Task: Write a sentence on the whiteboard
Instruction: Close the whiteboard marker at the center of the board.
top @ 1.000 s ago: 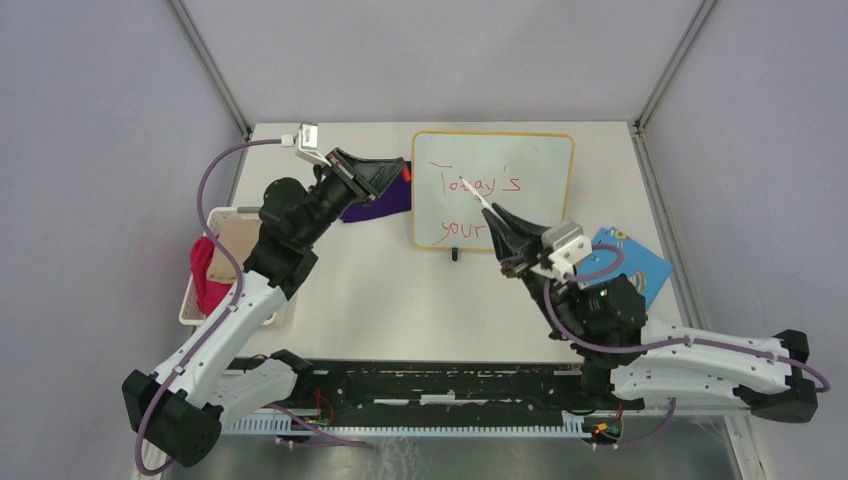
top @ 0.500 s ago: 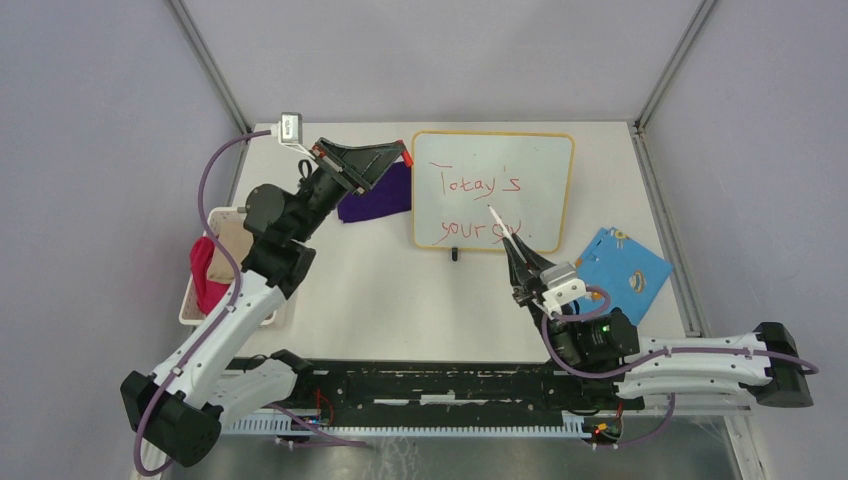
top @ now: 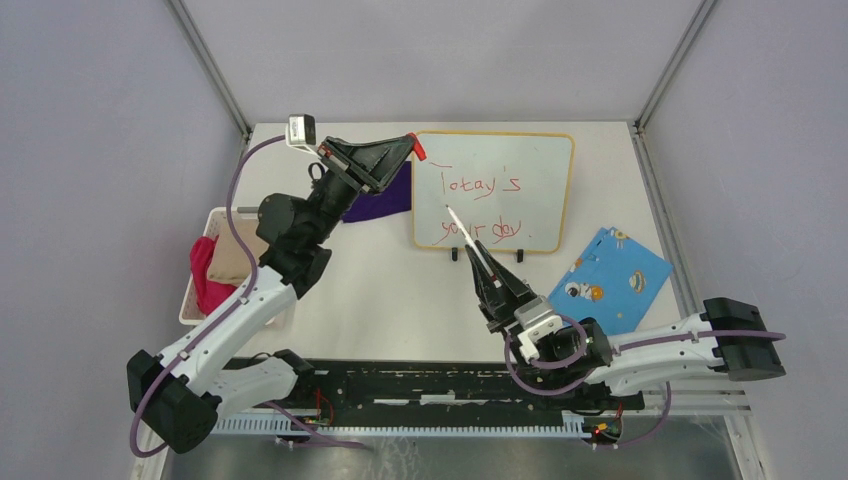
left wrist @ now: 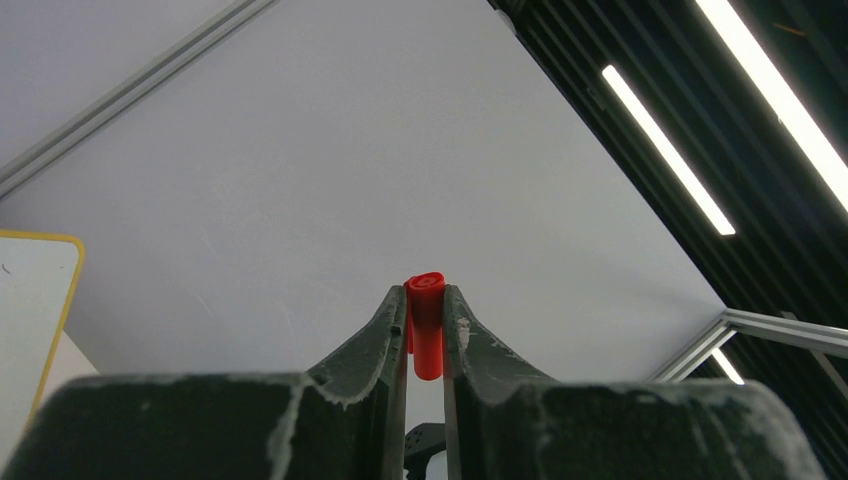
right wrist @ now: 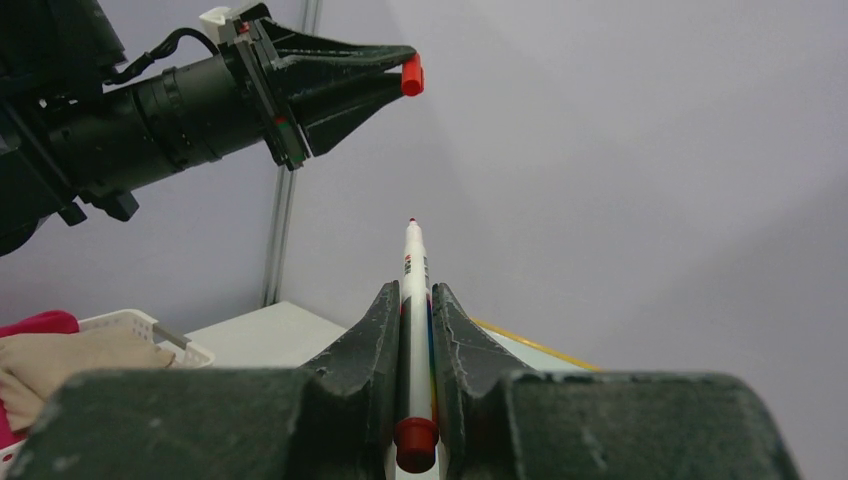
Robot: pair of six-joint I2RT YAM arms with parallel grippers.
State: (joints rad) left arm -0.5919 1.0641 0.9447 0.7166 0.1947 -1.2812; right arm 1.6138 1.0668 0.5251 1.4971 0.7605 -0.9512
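Whiteboard (top: 545,165) sits at the counter's (top: 380,285) far side, red sentence (top: 480,186) written. Right claw (top: 482,268) clamps the marker (top: 459,226) — its long axis aims toward the red cap (top: 419,151) pinched in the left claw (top: 410,144) (raised by the board's corner), tip well apart.

Pale bench (top: 380,290) overlooked from above behind the arms, wrist views aimed upward, close along the left pincer (left wrist: 425,300) and right pincer (right wrist: 411,295), small red plastic cap (top: 418,150) caught in all.

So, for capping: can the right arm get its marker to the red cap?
Probably yes: the marker in the right gripper points toward the red cap in the left gripper; only air between.
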